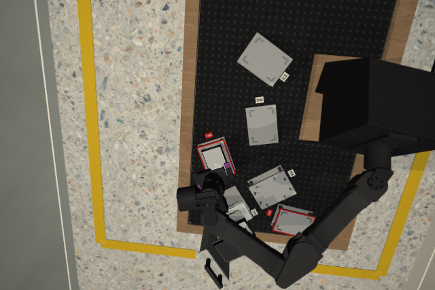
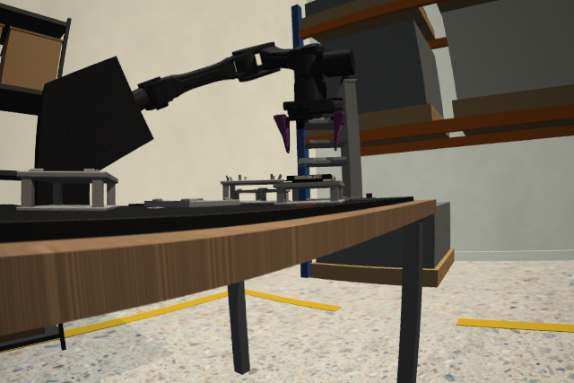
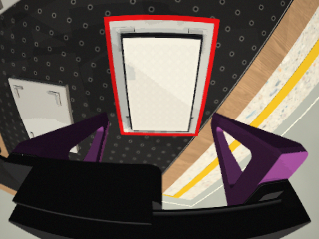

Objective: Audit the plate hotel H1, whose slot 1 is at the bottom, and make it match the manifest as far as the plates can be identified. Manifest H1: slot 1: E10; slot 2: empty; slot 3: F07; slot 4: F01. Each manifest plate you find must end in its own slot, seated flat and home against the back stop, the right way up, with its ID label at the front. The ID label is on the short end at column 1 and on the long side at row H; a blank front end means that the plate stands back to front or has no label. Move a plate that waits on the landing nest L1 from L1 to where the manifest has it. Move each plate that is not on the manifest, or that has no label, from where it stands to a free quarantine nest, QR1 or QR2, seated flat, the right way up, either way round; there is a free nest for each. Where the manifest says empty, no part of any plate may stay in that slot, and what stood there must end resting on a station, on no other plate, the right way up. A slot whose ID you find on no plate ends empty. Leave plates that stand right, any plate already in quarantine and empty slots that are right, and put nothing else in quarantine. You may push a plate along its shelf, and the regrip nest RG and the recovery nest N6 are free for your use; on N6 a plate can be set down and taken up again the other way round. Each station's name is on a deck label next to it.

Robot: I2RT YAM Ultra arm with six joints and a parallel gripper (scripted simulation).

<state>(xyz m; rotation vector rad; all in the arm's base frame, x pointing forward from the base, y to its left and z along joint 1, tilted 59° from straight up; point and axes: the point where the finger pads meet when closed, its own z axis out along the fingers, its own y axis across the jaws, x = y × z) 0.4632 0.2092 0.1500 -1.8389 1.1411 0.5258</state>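
Above the red-rimmed nest, jaws spread wide and released, plate seated below, label unreadable.

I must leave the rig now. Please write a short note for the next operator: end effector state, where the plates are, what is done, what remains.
End effector: open, holding nothing, hanging above the red-framed quarantine nest.
A plate lies flat in that nest, apart from the fingers.
The other red-framed nest looks free, as do L1, N6 and the regrip nest.
Done: one plate quarantined.
Left: the hotel; its slots and labels cannot be read from here, so check each against the manifest.
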